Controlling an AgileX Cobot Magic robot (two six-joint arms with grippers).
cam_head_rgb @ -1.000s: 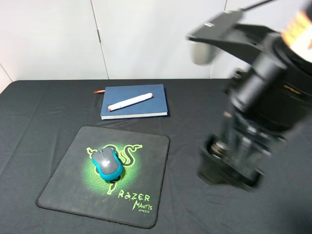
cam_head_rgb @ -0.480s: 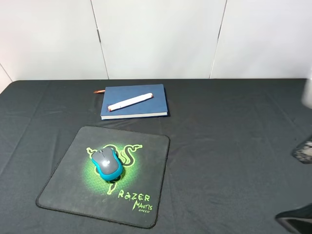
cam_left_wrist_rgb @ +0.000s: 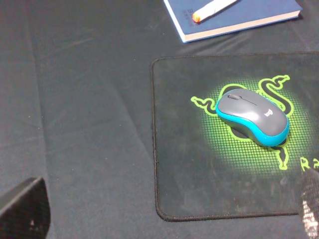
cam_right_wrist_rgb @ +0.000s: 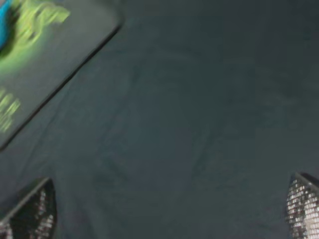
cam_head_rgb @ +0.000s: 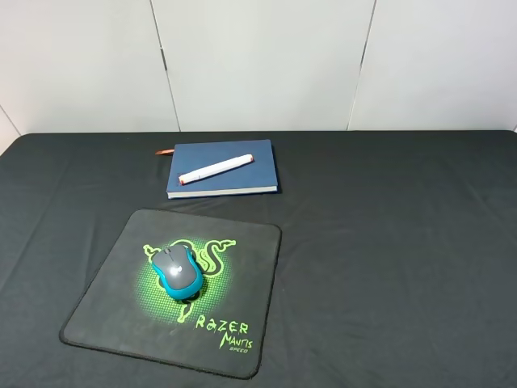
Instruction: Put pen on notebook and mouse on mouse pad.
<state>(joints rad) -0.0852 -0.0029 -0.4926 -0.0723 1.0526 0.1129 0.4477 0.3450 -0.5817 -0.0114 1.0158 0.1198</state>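
Observation:
The white pen (cam_head_rgb: 215,170) lies diagonally on the dark blue notebook (cam_head_rgb: 260,160), whose red-orange ribbon (cam_head_rgb: 164,151) sticks out at its far left corner. On the green logo of the black mouse pad (cam_head_rgb: 242,259) rests the grey and blue mouse (cam_head_rgb: 177,271). Neither arm shows in the exterior high view. My left gripper (cam_left_wrist_rgb: 169,209) is open and empty, hovering off the pad's edge, with the mouse (cam_left_wrist_rgb: 252,117) and pen (cam_left_wrist_rgb: 212,9) beyond it. My right gripper (cam_right_wrist_rgb: 167,206) is open over bare cloth beside a corner of the mouse pad (cam_right_wrist_rgb: 50,45).
A black cloth (cam_head_rgb: 388,242) covers the whole table. White wall panels (cam_head_rgb: 258,65) stand behind the far edge.
The right arm, which filled the right side of the exterior high view, has swung out of the picture to the right. Pen, notebook, mouse and pad have not moved.

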